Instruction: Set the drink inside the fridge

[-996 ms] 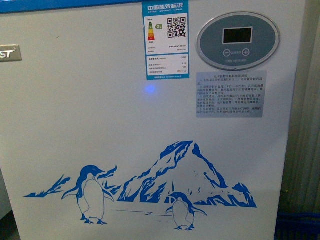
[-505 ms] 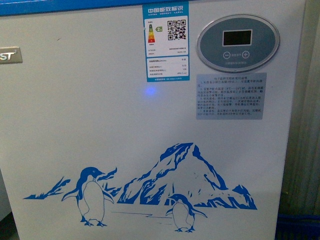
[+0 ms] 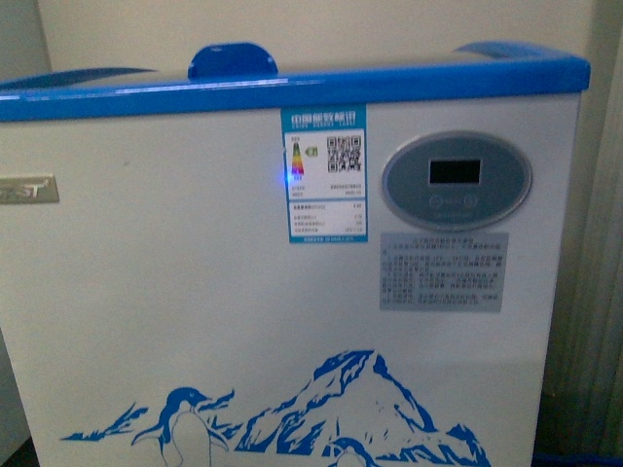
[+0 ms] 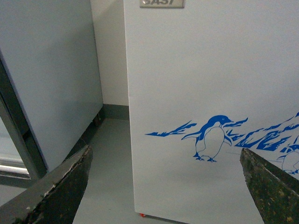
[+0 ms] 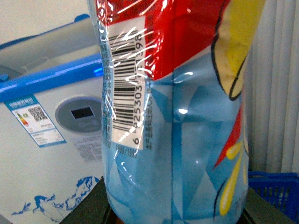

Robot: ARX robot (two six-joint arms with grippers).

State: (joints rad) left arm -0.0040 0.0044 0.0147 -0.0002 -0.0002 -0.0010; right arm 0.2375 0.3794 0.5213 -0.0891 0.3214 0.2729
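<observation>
Standing upright, drink (image 5: 177,116) held in right gripper (image 5: 175,212)

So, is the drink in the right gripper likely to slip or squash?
The drink has a glossy film label throwing glare, so it is probably slick in the right gripper. The wrinkled film at its waist hints at thin plastic that may give under a squeeze. Round-bodied, it would likely roll if laid flat.

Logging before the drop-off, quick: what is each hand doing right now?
Left hand: open, holding nothing.
Right hand: closed on the drink.
</observation>
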